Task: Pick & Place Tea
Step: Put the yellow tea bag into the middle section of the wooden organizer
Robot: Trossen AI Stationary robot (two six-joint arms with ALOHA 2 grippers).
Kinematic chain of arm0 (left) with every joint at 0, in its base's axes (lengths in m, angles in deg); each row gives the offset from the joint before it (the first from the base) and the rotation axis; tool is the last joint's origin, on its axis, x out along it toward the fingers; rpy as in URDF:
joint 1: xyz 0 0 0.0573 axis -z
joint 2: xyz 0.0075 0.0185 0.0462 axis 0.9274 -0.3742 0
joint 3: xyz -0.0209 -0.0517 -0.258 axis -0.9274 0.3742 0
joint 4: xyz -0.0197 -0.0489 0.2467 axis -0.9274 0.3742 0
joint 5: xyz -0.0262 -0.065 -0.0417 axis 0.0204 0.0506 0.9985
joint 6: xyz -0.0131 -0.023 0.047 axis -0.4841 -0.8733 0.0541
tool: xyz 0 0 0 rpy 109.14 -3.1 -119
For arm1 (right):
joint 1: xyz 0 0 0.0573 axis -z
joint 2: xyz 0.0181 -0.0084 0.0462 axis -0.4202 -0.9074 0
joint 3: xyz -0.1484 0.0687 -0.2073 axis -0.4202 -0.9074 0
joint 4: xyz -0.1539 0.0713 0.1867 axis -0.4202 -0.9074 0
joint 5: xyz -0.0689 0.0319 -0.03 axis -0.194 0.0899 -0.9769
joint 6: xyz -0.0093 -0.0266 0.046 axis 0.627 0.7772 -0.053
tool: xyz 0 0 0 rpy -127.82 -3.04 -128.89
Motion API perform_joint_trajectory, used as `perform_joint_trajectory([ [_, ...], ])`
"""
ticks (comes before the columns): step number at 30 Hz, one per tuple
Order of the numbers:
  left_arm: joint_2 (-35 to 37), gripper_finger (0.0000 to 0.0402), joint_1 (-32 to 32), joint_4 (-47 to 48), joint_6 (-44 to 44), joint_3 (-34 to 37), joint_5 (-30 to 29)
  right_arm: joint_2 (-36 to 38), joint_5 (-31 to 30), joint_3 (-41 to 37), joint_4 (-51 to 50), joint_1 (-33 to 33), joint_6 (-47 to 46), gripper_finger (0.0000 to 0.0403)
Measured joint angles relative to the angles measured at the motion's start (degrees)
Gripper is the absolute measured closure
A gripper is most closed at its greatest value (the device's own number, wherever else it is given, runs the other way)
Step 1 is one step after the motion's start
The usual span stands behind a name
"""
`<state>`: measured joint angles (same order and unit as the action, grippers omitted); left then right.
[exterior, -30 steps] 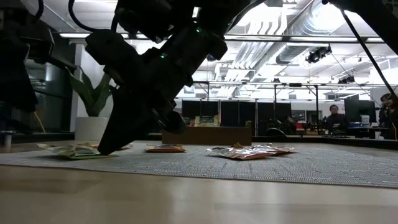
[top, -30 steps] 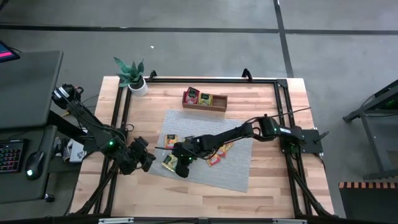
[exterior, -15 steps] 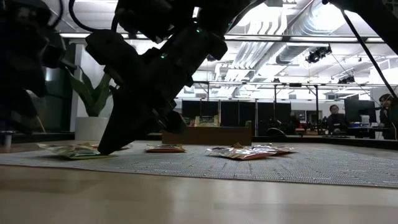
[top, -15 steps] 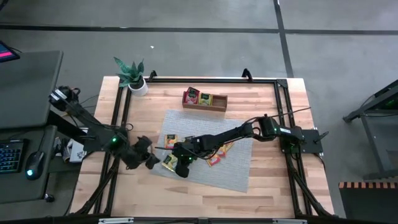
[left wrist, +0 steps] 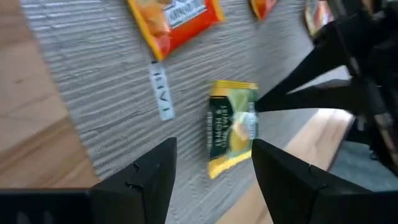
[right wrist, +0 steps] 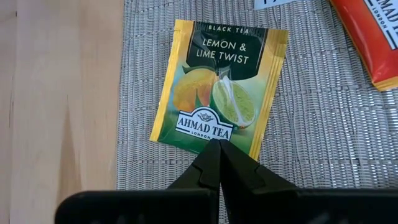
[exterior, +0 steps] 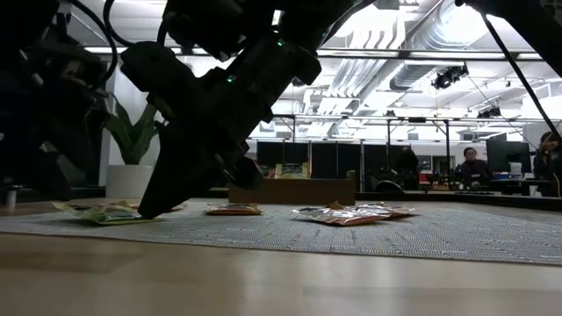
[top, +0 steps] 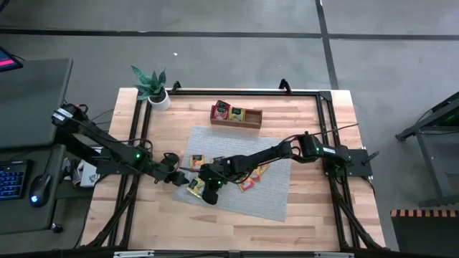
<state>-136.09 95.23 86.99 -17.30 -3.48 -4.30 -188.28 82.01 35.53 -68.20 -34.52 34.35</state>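
Observation:
A yellow-and-green lemon-lime tea sachet (right wrist: 217, 87) lies flat on the grey woven mat (top: 244, 204), near the mat's left edge (top: 193, 188). My right gripper (right wrist: 219, 144) is shut, its tips at the sachet's edge; it slants down to the mat in the low view (exterior: 149, 209). My left gripper (top: 174, 178) is open, just left of that sachet. In its wrist view the fingers (left wrist: 214, 143) stand apart with the sachet (left wrist: 233, 127) ahead between them. An orange sachet (top: 197, 161) lies farther back on the mat. My right gripper's shut fingertips (right wrist: 214, 152) rest on the sachet's edge below the brand label (right wrist: 205, 134). They come slanting down from the table's right. The sachet lies flat on the mat.
Several red and orange sachets (top: 252, 179) lie at the mat's middle. The wooden tray (top: 247, 123) with sachets in it stands toward the far edge. A potted plant (top: 152, 86) stands at the far left corner. Bare wood surrounds the mat.
My left gripper has moved toward the table's right, from the bare wood up to the mat's left edge beside the lemon-lime sachet. My right gripper and the sachets have kept still.

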Motion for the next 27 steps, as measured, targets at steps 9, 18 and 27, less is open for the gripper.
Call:
perform_joint_trajectory([
  [9,-1.2,0.0195,-2.7,-1.3,-0.5,0.0,4.1,0.0,0.1,0.0,0.3,0.2,0.1,0.0403],
  [18,-3.0,0.0195,-4.5,-2.0,-0.5,0.0,7.5,0.0,0.2,0.0,0.9,0.3,0.2,0.0403],
  [27,-7.9,0.0195,-4.5,-6.9,-0.7,0.0,9.8,0.0,-0.1,0.0,1.3,0.3,0.2,0.0403],
])
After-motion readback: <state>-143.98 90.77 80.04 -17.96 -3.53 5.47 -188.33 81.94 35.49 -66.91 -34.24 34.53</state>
